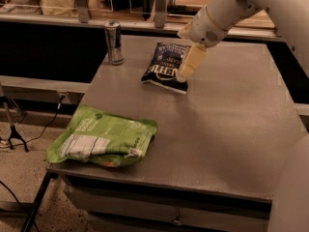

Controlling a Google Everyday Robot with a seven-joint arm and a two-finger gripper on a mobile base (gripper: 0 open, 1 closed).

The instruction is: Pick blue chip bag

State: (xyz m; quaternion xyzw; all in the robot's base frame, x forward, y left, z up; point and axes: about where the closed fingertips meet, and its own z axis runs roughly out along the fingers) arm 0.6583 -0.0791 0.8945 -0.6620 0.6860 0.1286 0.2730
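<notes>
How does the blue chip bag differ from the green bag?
Colour: the blue chip bag is dark navy with white lettering; the green bag is light green. Size: the blue chip bag is smaller than the green bag. Place: the blue chip bag lies toward the far side, the gripper at its right edge; the green bag at the front-left corner. Both lie on the table.

A white robot arm [270,4] enters from the upper right corner of the frame and slopes down toward the left. It narrows to a thick rounded wrist [210,25] just right of the upper centre. From the wrist a cream-coloured end effector [183,75] hangs downward, tilted slightly to the left, with its tip in the upper middle of the frame.
</notes>
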